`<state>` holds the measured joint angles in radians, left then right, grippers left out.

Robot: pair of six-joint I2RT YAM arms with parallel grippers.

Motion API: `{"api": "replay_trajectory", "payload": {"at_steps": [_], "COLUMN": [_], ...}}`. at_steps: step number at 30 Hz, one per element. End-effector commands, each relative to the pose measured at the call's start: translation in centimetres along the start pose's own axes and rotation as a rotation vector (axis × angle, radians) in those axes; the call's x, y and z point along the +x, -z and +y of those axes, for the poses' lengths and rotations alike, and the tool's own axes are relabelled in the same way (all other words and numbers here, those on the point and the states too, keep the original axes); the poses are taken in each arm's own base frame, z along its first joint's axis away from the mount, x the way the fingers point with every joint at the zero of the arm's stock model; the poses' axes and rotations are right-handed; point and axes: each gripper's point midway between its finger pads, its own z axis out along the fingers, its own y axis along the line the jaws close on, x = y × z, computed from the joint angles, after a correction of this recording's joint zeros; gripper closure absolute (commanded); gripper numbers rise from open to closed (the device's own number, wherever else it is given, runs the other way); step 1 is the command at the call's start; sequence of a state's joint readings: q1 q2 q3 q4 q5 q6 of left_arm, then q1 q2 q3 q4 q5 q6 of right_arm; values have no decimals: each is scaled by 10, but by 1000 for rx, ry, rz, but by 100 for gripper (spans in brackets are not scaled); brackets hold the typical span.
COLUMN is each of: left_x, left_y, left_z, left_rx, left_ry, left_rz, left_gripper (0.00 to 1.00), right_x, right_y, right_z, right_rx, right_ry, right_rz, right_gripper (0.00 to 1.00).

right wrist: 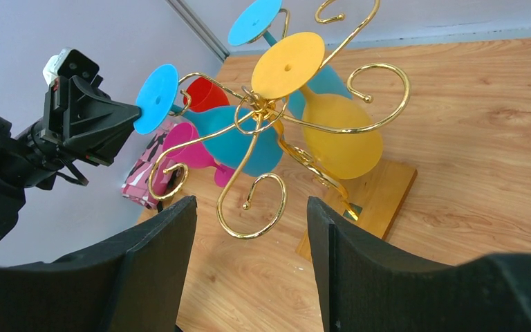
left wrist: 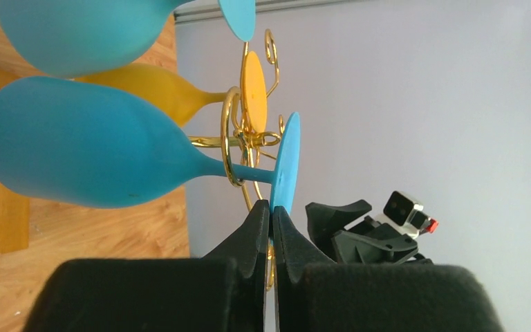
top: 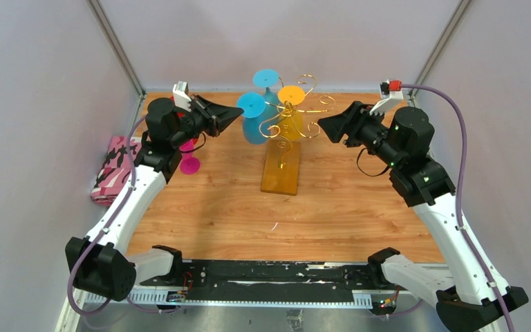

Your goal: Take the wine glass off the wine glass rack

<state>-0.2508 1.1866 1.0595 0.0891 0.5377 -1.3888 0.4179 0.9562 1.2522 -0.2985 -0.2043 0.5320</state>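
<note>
Top external view: left arm reaches level from 9 o'clock, left pincer (top: 239,116) pinching the foot of the blue wine glass (top: 254,130) hanging on the wine glass rack (top: 281,173) at the centre of the tabletop (top: 200,207); right pincer (top: 323,126) spread at 3 o'clock.

- heads up, a gold scroll on the wine glass rack (top: 281,169) hooks round the blue wine glass (left wrist: 97,152) stem
- yellow glass (right wrist: 342,135) crowds just to the right of it
- pink glass (top: 190,164) stands low on the left
- bare table (top: 359,200) on the right, loads of room

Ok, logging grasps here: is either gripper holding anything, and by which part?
The left gripper pinches the front blue wine glass by the rim of its foot; the right gripper is open, empty.
</note>
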Motion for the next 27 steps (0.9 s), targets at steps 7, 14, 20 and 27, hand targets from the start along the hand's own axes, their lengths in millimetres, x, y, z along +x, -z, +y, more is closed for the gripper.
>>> {"api": "replay_trajectory", "payload": {"at_steps": [7,14,20,27], "left_x": [-16,-34,-45,-38], "left_y": [9,-7,-23,-32], "left_z": [-4,-1,-6,-18], "left_rx": [-10,-16,-11,12], "left_ry": [70,59,35,8], "left_rz": [-54,-75,-70,-39], "left_gripper": [100,100,100,100], "right_x": [-2,0,2,5], "right_y": [-1,-2,-2,-2], "right_z": [-1,-4,-8,-11], "right_rx": [-11,-5,4,9], "right_ry": [-10,-12,-14,-18], "right_rz": [-5,-2,2,3], "right_gripper": [36,36,36,36]}}
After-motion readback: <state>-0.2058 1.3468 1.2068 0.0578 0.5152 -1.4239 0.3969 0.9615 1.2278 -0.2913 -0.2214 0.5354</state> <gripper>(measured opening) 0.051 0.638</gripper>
